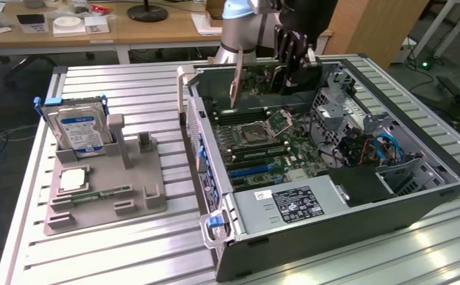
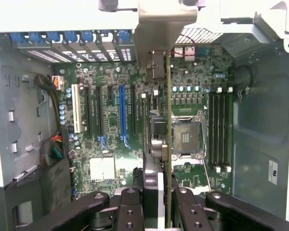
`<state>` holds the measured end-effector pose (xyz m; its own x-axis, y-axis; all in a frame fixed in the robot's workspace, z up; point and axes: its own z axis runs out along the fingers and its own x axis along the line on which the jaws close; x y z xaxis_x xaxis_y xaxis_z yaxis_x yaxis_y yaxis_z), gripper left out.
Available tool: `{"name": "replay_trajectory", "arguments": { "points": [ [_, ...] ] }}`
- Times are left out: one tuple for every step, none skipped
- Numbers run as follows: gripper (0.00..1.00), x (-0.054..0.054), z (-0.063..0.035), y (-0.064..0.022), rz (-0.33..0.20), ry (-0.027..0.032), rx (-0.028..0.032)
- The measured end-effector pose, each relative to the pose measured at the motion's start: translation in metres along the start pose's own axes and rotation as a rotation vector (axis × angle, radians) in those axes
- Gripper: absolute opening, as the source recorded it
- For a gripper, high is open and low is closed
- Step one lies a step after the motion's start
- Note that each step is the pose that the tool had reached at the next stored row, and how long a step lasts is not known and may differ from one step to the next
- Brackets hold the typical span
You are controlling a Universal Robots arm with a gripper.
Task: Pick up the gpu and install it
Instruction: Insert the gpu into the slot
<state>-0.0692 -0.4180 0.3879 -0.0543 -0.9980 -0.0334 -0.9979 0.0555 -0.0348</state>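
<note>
The gpu (image 1: 260, 76), a green card with a metal end bracket, hangs upright above the open computer case (image 1: 419, 196), over its far end. My gripper (image 1: 296, 59) is shut on the card from above. In the wrist view the gpu (image 2: 169, 120) appears edge-on between my fingers (image 2: 135, 207), with its black cooler on one face and its bracket near the case's rear slot openings. Below it lies the motherboard (image 2: 106, 168) with its expansion slots, among them a blue slot (image 2: 121, 110). The card is above the board, apart from the slots.
A grey fixture tray (image 1: 135, 202) at the exterior view's left holds a silver hard drive (image 1: 78, 127), a processor (image 1: 71, 178) and a memory stick (image 1: 99, 193). Inside the case are the power supply (image 1: 293, 205), a drive cage with cables (image 1: 364, 142) and the processor socket (image 2: 188, 137).
</note>
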Motion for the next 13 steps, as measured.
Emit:
{"name": "replay_trajectory", "arguments": {
  "points": [
    [0.28,0.0,0.0006,0.0001,0.0,0.0001,-0.0002],
    [0.28,0.002,0.0011,0.0001,0.0,0.0003,-0.0003],
    [0.28,0.003,0.0018,0.0001,0.0,0.0002,-0.0002],
    [0.28,0.004,0.0031,0.0001,0.0,0.0,-0.0001],
    [0.28,0.004,0.0046,0.0004,0.0,0.0001,-0.0002],
    [0.28,0.005,0.0056,0.0005,0.0,0.0002,-0.0002],
    [0.28,0.005,0.0066,0.0013,0.0,0.0002,0.0],
    [0.28,0.006,0.0079,0.0035,0.0,0.0003,-0.0001],
    [0.28,0.006,0.0093,0.0065,0.0,0.0003,-0.0002],
    [0.28,0.006,0.0107,0.0092,0.0,0.0002,-0.0001],
    [0.28,0.006,0.0121,0.0111,0.0,0.0003,-0.0001],
    [0.28,0.006,0.0129,0.0119,0.0,0.0002,-0.0001],
    [0.28,0.007,0.0132,0.0121,0.0,0.0004,-0.0002]
  ]
}}
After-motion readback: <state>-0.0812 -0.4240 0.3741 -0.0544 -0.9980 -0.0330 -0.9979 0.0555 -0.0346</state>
